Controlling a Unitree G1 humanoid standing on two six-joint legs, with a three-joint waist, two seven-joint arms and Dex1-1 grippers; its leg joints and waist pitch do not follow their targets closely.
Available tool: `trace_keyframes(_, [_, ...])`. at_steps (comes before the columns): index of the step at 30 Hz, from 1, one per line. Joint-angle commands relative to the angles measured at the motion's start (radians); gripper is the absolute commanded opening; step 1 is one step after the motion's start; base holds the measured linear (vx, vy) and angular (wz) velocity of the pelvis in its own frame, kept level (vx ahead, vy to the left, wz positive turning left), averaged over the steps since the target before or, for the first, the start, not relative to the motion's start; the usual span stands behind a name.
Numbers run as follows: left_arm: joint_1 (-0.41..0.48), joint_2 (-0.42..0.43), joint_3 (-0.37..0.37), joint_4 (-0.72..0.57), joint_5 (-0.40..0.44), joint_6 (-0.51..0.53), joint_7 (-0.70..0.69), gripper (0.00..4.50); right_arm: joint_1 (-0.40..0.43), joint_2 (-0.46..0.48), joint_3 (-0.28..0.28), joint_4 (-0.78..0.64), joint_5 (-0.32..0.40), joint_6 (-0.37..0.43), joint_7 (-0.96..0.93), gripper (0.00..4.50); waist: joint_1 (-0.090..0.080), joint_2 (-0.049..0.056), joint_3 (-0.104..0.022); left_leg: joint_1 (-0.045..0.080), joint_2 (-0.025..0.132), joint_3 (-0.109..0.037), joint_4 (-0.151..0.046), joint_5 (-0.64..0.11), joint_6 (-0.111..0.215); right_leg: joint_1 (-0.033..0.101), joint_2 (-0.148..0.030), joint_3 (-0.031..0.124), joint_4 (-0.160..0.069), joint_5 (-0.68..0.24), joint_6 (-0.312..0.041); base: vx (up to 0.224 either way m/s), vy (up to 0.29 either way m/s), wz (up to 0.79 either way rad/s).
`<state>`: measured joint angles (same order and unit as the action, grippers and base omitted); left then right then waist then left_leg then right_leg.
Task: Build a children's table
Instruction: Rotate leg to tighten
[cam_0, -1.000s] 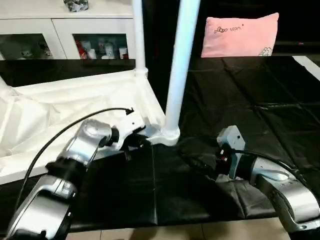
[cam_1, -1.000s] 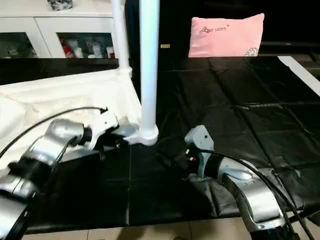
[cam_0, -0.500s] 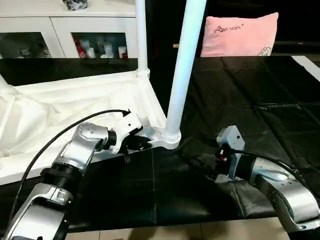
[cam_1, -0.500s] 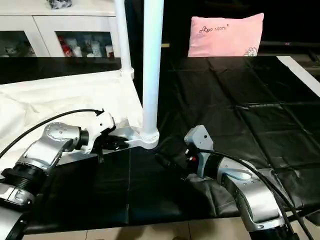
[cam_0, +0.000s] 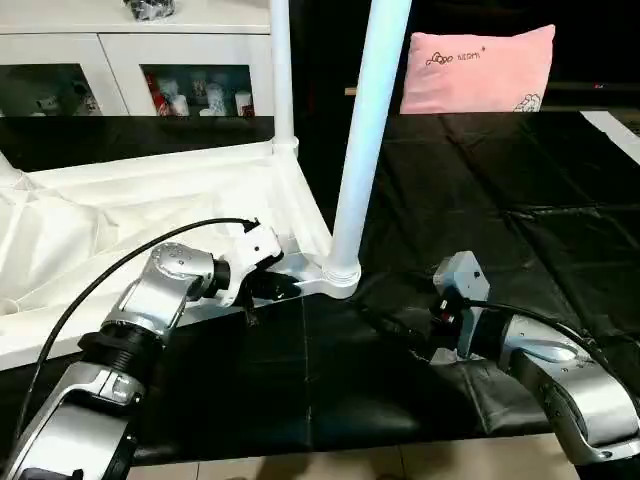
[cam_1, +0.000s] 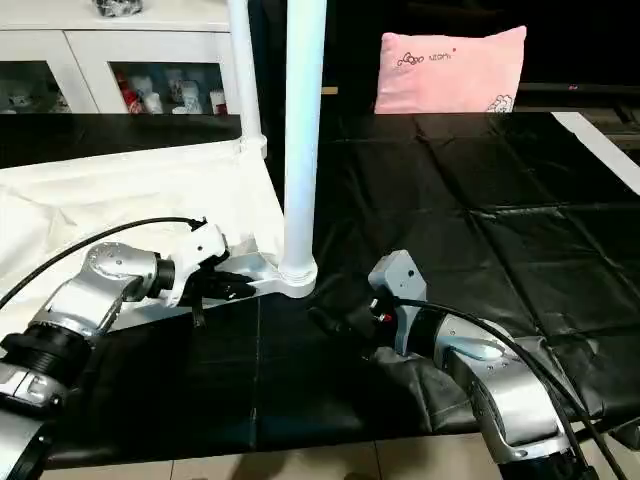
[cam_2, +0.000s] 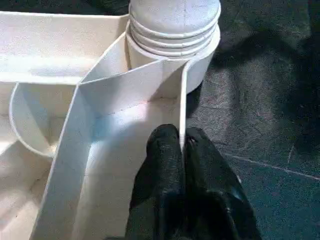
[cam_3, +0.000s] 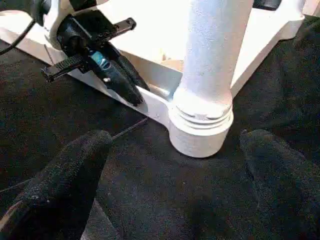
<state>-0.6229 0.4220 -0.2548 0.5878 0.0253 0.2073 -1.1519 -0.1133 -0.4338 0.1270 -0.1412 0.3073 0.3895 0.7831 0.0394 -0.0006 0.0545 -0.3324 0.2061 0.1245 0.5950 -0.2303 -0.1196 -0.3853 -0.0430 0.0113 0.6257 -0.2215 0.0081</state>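
White upturned children's table, upright legs, left pincer pinching rim, right pincer spread

Black cloth covers the work surface. Pink pillow at 1 o'clock, far edge, w/ small print. White cabinet at 11 o'clock, glass doors, small items inside.

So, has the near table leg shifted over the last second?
Yes. The near leg leans more toward the pink pillow now; its socket stays roughly put.
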Motion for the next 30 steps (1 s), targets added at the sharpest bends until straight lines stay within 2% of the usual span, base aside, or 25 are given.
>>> trace_keyframes(1, [0.007,0.010,-0.026,0.024,0.015,0.006,-0.022,0.12,0.004,-0.004,0.005,-0.003,0.000,-0.009,0.003,4.50,0.006,-0.011,-0.058,-0.020,-0.005,0.024,-0.067,-0.010,0.020,0.064,-0.053,0.023,-0.060,0.098,-0.235,0.000,0.000,0.00])
trace_keyframes(5, [0.008,0.029,-0.058,0.033,0.046,-0.044,-0.034,0.12,-0.017,0.004,0.006,0.020,-0.006,-0.019,-0.001,4.50,0.006,-0.010,-0.058,-0.019,-0.005,0.025,-0.066,-0.008,0.023,0.065,-0.054,0.023,-0.059,0.108,-0.237,0.000,0.000,0.00])
trace_keyframes(6, [0.013,0.036,-0.068,0.028,0.051,-0.071,-0.050,0.12,-0.024,0.008,0.004,0.030,-0.006,-0.023,-0.001,4.50,0.005,-0.015,-0.058,-0.020,-0.005,0.025,-0.067,-0.010,0.024,0.065,-0.054,0.023,-0.060,0.104,-0.235,0.000,0.000,0.00])
trace_keyframes(8, [0.026,0.047,-0.082,0.008,0.050,-0.083,-0.086,0.12,-0.040,0.015,-0.001,0.048,0.000,-0.023,0.001,4.50,0.005,-0.011,-0.059,-0.018,-0.004,0.025,-0.067,-0.011,0.022,0.062,-0.055,0.023,-0.059,0.098,-0.237,0.000,0.000,0.00])
trace_keyframes(9, [0.031,0.052,-0.088,-0.003,0.048,-0.083,-0.102,0.12,-0.048,0.017,-0.003,0.058,0.002,-0.023,0.006,4.50,0.003,-0.026,-0.057,-0.019,-0.004,0.027,-0.068,-0.016,0.025,0.063,-0.054,0.023,-0.060,0.084,-0.237,0.000,0.000,0.00])
trace_keyframes(10, [0.033,0.056,-0.091,-0.009,0.047,-0.082,-0.113,0.12,-0.054,0.018,-0.003,0.066,0.003,-0.024,0.008,4.50,0.006,-0.021,-0.058,-0.017,-0.004,0.026,-0.069,-0.018,0.025,0.062,-0.056,0.023,-0.058,0.076,-0.237,0.000,0.000,0.00])
trace_keyframes(11, [0.038,0.065,-0.093,-0.026,0.041,-0.073,-0.133,0.12,-0.076,0.019,-0.004,0.088,0.011,-0.022,0.026,4.50,0.006,-0.026,-0.056,-0.017,0.000,0.026,-0.071,-0.021,0.027,0.059,-0.059,0.022,-0.058,0.053,-0.238,0.000,0.000,0.00])
trace_keyframes(13, [0.038,0.067,-0.091,-0.030,0.038,-0.069,-0.136,0.12,-0.082,0.018,-0.004,0.093,0.013,-0.023,0.033,4.50,0.006,-0.022,-0.055,-0.014,0.001,0.027,-0.071,-0.023,0.027,0.055,-0.058,0.022,-0.059,0.048,-0.238,0.000,0.000,0.00])
trace_keyframes(14, [0.040,0.071,-0.086,-0.037,0.028,-0.066,-0.144,0.12,-0.093,0.017,-0.004,0.103,0.018,-0.023,0.045,4.50,0.007,-0.029,-0.056,-0.014,0.002,0.027,-0.071,-0.024,0.028,0.056,-0.058,0.021,-0.058,0.056,-0.241,0.000,0.000,0.00])
trace_keyframes(16, [0.039,0.076,-0.081,-0.041,0.019,-0.071,-0.150,0.12,-0.109,0.013,-0.003,0.121,0.017,-0.031,0.058,4.50,0.009,-0.028,-0.057,-0.013,0.002,0.027,-0.071,-0.011,0.031,0.055,-0.059,0.020,-0.056,0.076,-0.242,0.000,0.000,0.00])
trace_keyframes(18, [0.043,0.084,-0.075,-0.059,-0.007,-0.072,-0.179,0.12,-0.131,-0.003,0.015,0.148,0.008,-0.057,0.106,4.50,0.013,-0.021,-0.060,-0.011,0.002,0.027,-0.069,-0.013,0.027,0.054,-0.059,0.019,-0.052,0.095,-0.252,0.000,0.000,0.00])
trace_keyframes(22, [0.050,0.087,-0.077,-0.084,-0.026,-0.065,-0.216,0.12,-0.156,-0.017,0.040,0.184,0.006,-0.077,0.175,4.50,0.015,-0.027,-0.061,-0.013,0.000,0.029,-0.067,0.006,0.038,0.059,-0.057,0.020,-0.049,0.149,-0.266,0.000,0.000,0.00])
trace_keyframes(27, [0.059,0.088,-0.099,-0.121,-0.026,-0.063,-0.253,0.12,-0.228,-0.010,0.074,0.305,-0.015,-0.143,0.268,4.50,0.019,-0.030,-0.062,-0.013,0.002,0.029,-0.066,0.002,0.049,0.058,-0.060,0.019,-0.048,0.135,-0.281,0.000,0.000,0.00])
trace_keyframes(28, [0.063,0.088,-0.109,-0.131,-0.023,-0.065,-0.261,0.00,-0.251,-0.001,0.073,0.347,-0.018,-0.162,0.282,4.20,0.020,-0.032,-0.061,-0.011,0.003,0.031,-0.067,-0.003,0.050,0.056,-0.060,0.018,-0.050,0.123,-0.283,0.000,0.000,0.00])
trace_keyframes(29, [0.068,0.088,-0.121,-0.145,-0.022,-0.065,-0.270,0.00,-0.282,0.010,0.074,0.404,-0.021,-0.186,0.304,4.20,0.021,-0.028,-0.061,-0.010,0.004,0.031,-0.067,-0.006,0.050,0.053,-0.060,0.018,-0.048,0.119,-0.289,0.000,0.000,0.00])
trace_keyframes(30, [0.071,0.088,-0.136,-0.161,-0.021,-0.066,-0.285,0.00,-0.321,0.019,0.078,0.468,-0.022,-0.205,0.342,4.20,0.020,-0.029,-0.062,-0.011,0.005,0.032,-0.066,-0.009,0.051,0.053,-0.062,0.017,-0.046,0.123,-0.298,0.000,0.000,0.00])
